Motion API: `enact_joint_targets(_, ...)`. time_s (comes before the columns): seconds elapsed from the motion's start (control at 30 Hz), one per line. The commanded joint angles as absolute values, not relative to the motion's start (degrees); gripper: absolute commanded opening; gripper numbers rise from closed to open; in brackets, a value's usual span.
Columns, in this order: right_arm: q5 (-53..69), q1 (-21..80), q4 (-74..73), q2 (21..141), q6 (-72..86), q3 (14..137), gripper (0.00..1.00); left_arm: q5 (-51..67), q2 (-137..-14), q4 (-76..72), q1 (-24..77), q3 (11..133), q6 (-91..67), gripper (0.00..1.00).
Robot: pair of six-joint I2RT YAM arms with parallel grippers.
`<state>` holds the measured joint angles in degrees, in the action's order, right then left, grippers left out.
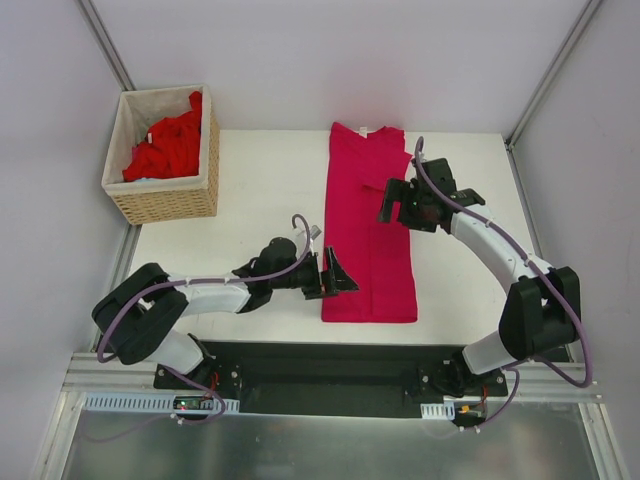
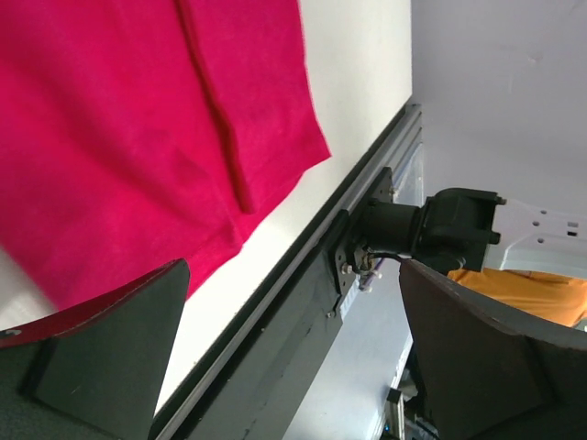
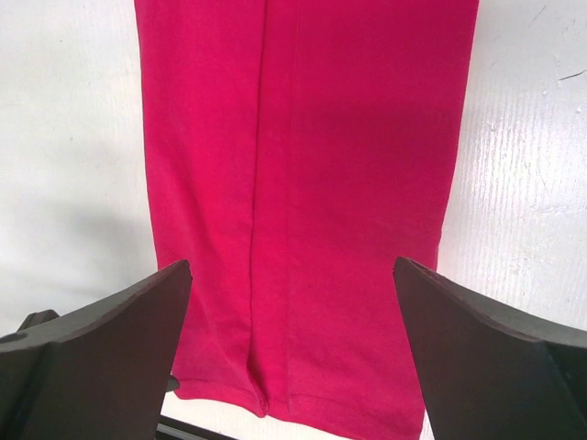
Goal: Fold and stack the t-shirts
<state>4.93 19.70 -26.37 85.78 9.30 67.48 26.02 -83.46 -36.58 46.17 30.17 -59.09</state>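
A magenta-crimson t-shirt [image 1: 368, 225] lies flat on the white table as a long narrow strip, sides folded in, its neck with a small white label at the far end. My left gripper [image 1: 333, 273] hovers open at the strip's near left edge, holding nothing; the left wrist view shows the shirt's hem corner [image 2: 165, 128] beyond its fingers. My right gripper [image 1: 398, 203] stands open over the strip's upper right part, empty. Below it, the right wrist view shows the shirt [image 3: 312, 183] with a lengthwise fold line. Brighter red t-shirts [image 1: 170, 148] lie bunched in the basket.
A woven wicker basket [image 1: 170, 200] with a white liner stands at the table's far left corner. A black rail [image 1: 330, 365] runs along the near edge between the arm bases. Grey walls enclose the table on three sides.
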Motion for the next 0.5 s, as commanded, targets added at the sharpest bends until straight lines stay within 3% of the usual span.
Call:
enact_joint_targets(0.0,5.0,19.4,-25.9,84.9,8.6,68.5,0.96,23.8,-83.1,-43.7,46.8,26.7,-61.6,0.99)
enact_joint_targets(0.47,6.1,19.3,-25.2,85.9,9.7,67.8,0.97,23.7,-90.1,-51.9,47.5,22.1,-64.3,0.99)
